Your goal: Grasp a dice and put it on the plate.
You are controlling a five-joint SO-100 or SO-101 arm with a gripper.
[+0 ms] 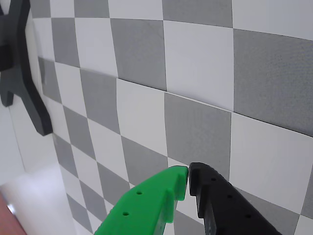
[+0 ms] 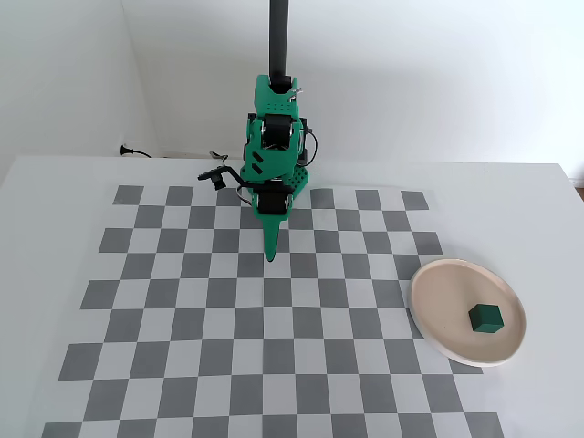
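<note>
Looks done: dice [image 2: 486,318] sits on the plate [image 2: 436,330], right of plate centre in the fixed view. Gripper [image 1: 188,182] is closed, tips touching, holding nothing, well away from the plate over the checkerboard mat [image 2: 210,356]. Nothing left but parking the arm. Counter [image 2: 55,210] otherwise bare; no obstruction.

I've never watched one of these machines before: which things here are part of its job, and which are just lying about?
Part of the job:
- dark green cube, already resting on the plate
- pinkish plate
- pincer, shut and holding nothing

Just there:
- checkered mat
- white table
- black post behind the arm
- black bracket in the wrist view
</note>
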